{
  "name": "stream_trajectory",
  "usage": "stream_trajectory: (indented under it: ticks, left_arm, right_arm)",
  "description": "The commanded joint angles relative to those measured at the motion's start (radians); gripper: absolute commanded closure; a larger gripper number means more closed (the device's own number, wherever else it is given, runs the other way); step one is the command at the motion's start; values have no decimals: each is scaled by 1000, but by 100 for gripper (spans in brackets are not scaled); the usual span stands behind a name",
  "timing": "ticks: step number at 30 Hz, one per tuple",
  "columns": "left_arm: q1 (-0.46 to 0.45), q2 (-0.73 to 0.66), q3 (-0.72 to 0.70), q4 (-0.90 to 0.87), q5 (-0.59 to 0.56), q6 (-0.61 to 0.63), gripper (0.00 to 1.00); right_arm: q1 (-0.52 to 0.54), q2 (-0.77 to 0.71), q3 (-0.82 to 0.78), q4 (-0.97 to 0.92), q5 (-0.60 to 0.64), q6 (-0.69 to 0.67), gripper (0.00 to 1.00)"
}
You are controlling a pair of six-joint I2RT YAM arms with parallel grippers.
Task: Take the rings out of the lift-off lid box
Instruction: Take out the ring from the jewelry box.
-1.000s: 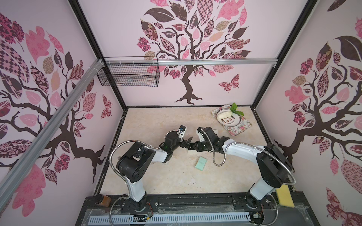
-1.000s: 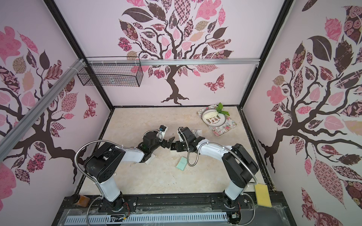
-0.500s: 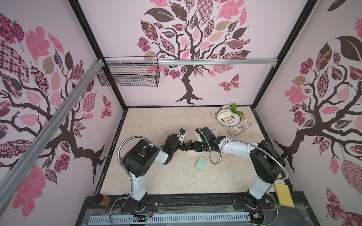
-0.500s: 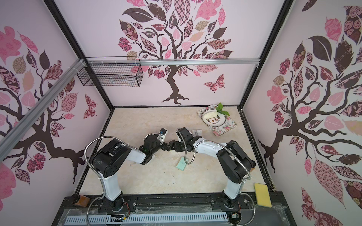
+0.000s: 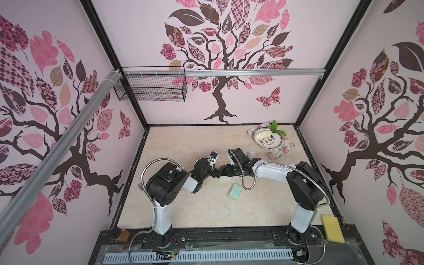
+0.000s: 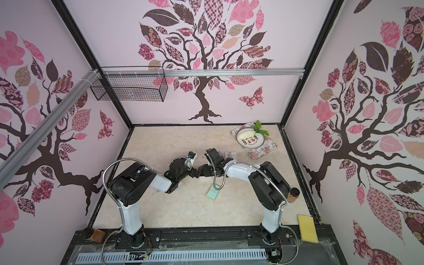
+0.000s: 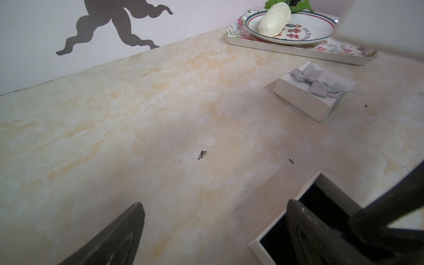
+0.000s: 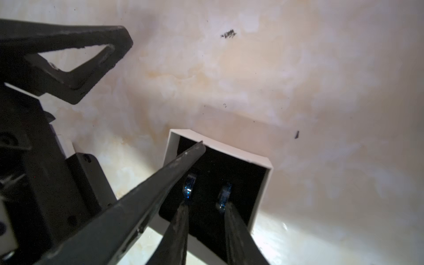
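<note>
The box [image 8: 229, 152] sits open on the counter [image 7: 160, 114], with its ribboned lid [image 7: 307, 98] set well apart near the floral tray. Two dark rings [image 8: 189, 188] stand upright in the black lining; any others are hidden from these views. The right end effector [image 8: 205, 205] is inside the box, its fingers partly spread with nothing between them. Each tip lines up with a different ring instead of both tips straddling one. That is the main hazard. If the fingers close from here, they may press the two rings toward each other or tip them in their slots without getting a clean pinch on either. The rings are tiny and smooth, so one caught only at its edge could likely spring free and roll across the counter. The left end effector [image 8: 165, 91] is spread wide and grips nothing. One of its fingers lies across the box's corner just beside a ring, and the other is over bare counter. Whether the first finger presses on the box I cannot tell. If it does not, the light box may slide or lift with a tightly seated ring. The two arms' fingers are crowded over the small opening, so a sideways correction by either could knock the other or the box.
</note>
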Motion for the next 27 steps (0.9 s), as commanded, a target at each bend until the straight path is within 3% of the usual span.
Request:
stream_trajectory:
  ticks: [1,20,27]
  left_arm:
    - [-8,14,-13,23,-10,3,2]
    - [-10,18,-10,23,-9,0,2]
    - [-10,18,-10,22,-6,0,2]
  right_arm:
    - [5,32,36,-13,32,32,69]
    - [6,103,64,-27,72,39,71]
    - [16,103,88,-89,153,10,71]
